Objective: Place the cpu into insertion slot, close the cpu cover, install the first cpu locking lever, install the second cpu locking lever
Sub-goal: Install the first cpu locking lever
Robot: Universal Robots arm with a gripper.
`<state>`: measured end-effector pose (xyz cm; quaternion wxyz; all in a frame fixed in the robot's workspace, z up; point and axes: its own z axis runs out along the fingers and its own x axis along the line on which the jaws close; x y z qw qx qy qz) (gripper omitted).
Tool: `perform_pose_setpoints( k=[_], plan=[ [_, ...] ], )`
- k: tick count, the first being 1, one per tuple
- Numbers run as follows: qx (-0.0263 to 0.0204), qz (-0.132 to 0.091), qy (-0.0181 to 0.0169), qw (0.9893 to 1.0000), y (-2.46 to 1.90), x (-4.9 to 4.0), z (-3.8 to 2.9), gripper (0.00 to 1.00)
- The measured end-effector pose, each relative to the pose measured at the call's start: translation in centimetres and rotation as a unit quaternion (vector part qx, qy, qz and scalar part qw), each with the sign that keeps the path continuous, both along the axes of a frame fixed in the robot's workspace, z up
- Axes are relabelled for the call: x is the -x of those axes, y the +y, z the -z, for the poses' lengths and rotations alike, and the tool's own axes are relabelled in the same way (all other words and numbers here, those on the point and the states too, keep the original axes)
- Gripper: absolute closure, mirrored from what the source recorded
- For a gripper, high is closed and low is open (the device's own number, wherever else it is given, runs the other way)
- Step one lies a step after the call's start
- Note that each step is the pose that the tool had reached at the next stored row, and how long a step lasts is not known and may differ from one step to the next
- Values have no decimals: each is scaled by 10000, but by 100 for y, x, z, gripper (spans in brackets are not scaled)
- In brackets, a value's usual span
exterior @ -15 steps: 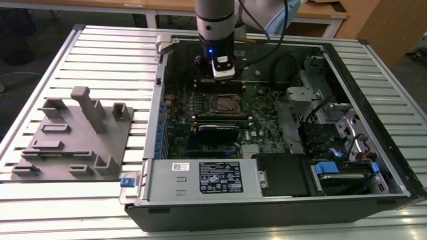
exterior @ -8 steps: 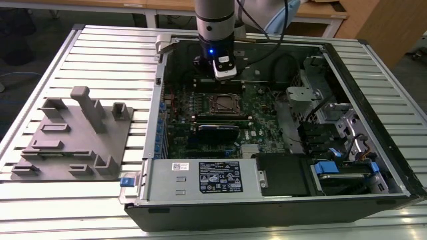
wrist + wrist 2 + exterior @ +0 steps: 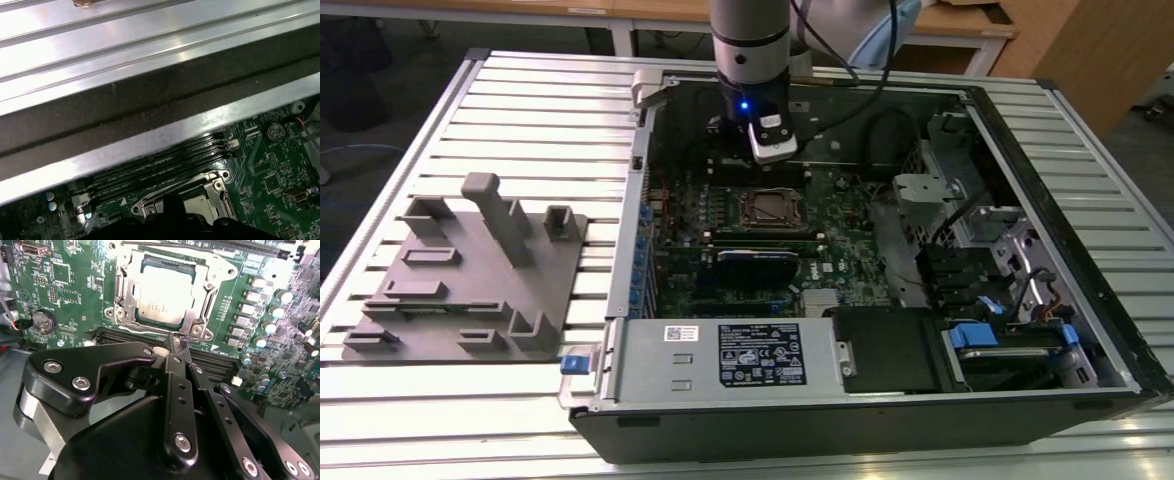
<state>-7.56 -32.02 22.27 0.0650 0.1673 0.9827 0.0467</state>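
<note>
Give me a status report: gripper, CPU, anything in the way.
Gripper shut, tip at the insertion slot rim. Cpu seated, cpu cover down over it. No obstruction seen.

You have the exterior view high and far, looking down on the whole surface point(image 3: 520, 110) and the open computer case point(image 3: 854, 420). Both wrist views look closely at the motherboard point(image 3: 75, 300) and share the insertion slot point(image 3: 220, 186).

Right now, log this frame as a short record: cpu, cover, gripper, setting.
cpu: seated in the insertion slot
cpu cover: down, framing the chip
gripper: fingers together, tip at the socket's edge beside the memory slots
setting: open computer case on a slatted table
</note>
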Motion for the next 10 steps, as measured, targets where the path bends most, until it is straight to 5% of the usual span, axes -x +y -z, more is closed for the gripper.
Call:
perform_pose_setpoints(
  k=[10],
  plan=[
    [83, -150, 0, 9999, -81, 0, 1, 89]
  ],
)
